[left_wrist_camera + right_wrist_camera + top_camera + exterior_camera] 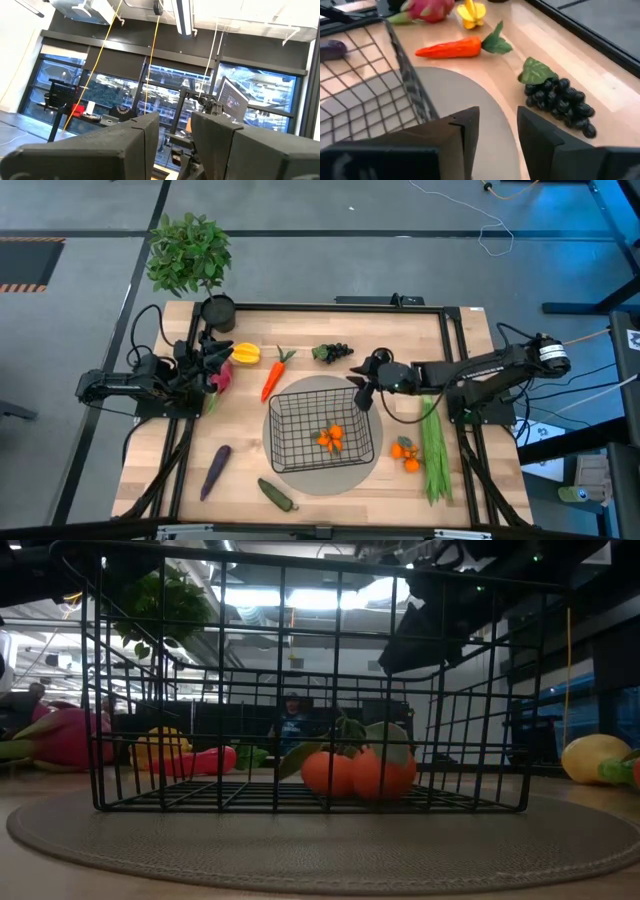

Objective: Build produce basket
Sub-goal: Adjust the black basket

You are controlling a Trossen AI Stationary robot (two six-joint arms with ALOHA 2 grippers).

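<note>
The black wire basket (pixel 320 425) stands on a round grey mat (pixel 300 480), with tangerines (pixel 331 438) lying on its floor. My right gripper (pixel 363 390) hovers open and empty over the basket's far right corner; in its wrist view the gripper (pixel 497 127) looks past the basket wall (pixel 407 80) toward grapes (pixel 560 97) and a carrot (pixel 452 48). My left gripper (pixel 212 360) waits open at the table's left, pointing up into the room (pixel 175 135), above the pink dragon fruit (pixel 221 376).
On the table lie a yellow star fruit, an eggplant (pixel 216 470), a cucumber (pixel 277 494), green beans (pixel 434 448) and two more tangerines (pixel 406 456). A potted plant (pixel 190 258) stands at the far left corner.
</note>
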